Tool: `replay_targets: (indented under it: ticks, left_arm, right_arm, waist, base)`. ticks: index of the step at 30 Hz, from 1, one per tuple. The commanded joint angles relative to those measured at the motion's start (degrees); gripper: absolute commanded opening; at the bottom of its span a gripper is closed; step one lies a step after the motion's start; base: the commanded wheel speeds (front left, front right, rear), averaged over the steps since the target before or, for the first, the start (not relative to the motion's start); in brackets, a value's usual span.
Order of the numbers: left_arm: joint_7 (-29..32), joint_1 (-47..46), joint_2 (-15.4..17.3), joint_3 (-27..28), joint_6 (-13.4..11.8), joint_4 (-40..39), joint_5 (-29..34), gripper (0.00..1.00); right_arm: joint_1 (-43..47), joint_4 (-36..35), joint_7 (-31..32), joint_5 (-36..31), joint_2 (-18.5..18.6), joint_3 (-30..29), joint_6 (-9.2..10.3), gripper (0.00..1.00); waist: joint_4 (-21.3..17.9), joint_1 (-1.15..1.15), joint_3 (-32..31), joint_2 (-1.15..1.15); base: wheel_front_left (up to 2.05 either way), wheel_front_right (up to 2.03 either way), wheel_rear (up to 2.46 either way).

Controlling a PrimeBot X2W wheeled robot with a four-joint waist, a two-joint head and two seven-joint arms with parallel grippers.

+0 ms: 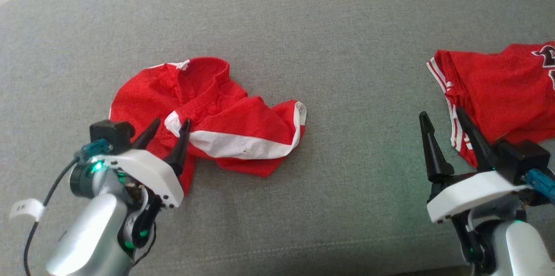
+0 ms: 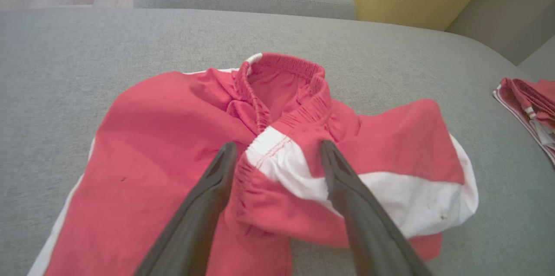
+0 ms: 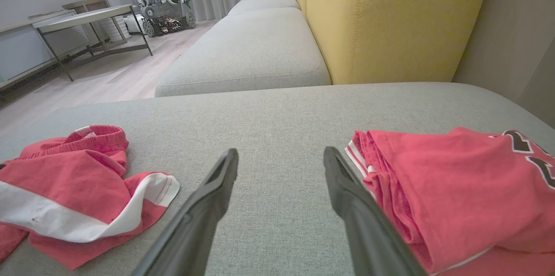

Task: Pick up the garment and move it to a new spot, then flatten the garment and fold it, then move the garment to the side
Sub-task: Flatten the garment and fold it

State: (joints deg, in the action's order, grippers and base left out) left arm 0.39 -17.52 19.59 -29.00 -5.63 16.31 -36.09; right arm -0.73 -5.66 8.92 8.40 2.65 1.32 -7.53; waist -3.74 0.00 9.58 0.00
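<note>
garment [image 1: 243,122]: red shorts, white stripe, crumpled | left gripper [image 1: 172,121]: wide, empty | right gripper [image 1: 441,112]: wide, empty

Thin matt red cloth garment [image 2: 164,137], perhaps mesh, rough grey woven cushion [image 1: 347,42]

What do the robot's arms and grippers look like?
The left gripper and right gripper each have two long black pointed fingers on a white block. The arms are silver with green lights and blue plugs. The left has a black cable with a white tag.
</note>
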Motion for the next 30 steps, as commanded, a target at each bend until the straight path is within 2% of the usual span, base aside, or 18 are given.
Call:
replay_targets:
  ticks: [1,2,3,4,16,20,30]
  left_arm:
    - [-0.68,-3.47,1.13,2.33,0.41,-0.52,-0.39,1.00]
    - [-0.76,-3.64,1.07,2.36,0.68,0.13,-0.61,0.94]
    - [-0.92,-3.82,1.04,2.39,0.93,0.63,-0.76,0.41]
    - [-1.13,-3.94,0.97,2.45,1.23,1.00,-0.99,0.00]
    - [-3.54,-5.22,1.24,2.37,1.50,0.89,-0.26,0.00]
    - [-3.76,-6.49,0.81,1.97,1.41,0.35,0.16,0.00]
    - [-4.55,-11.74,-1.75,0.23,2.68,0.91,1.00,0.00]
  right_arm:
    - [-2.62,-1.76,-0.32,0.05,0.22,1.24,0.04,1.00]
    - [-2.68,-1.68,-0.38,0.08,0.22,1.20,0.04,1.00]
    - [-2.75,-1.62,-0.44,0.11,0.22,1.16,0.04,1.00]
    - [-2.81,-1.58,-0.51,0.15,0.22,1.08,0.04,1.00]
    - [-5.04,1.31,-1.07,-0.08,0.22,2.70,0.04,1.00]
    - [-8.45,6.14,-1.34,0.48,0.22,5.66,0.04,1.00]
    - [-20.24,23.92,-3.70,4.01,0.22,15.40,0.04,1.00]
  waist:
    - [-0.28,0.00,0.25,0.00]
    - [-0.37,0.00,0.35,0.00]
    - [-0.42,0.00,0.46,0.00]
    - [-0.45,0.00,0.56,0.00]
    - [0.70,0.00,1.40,0.00]
    - [2.09,0.00,2.66,0.00]
    - [6.38,0.00,7.44,0.00]
  base:
    - [0.00,0.00,0.00]
    - [0.00,0.00,0.00]
    - [0.00,0.00,0.00]
    - [0.00,0.00,0.00]
    - [0.00,0.00,0.00]
    - [0.00,0.00,0.00]
    - [0.00,0.00,0.00]
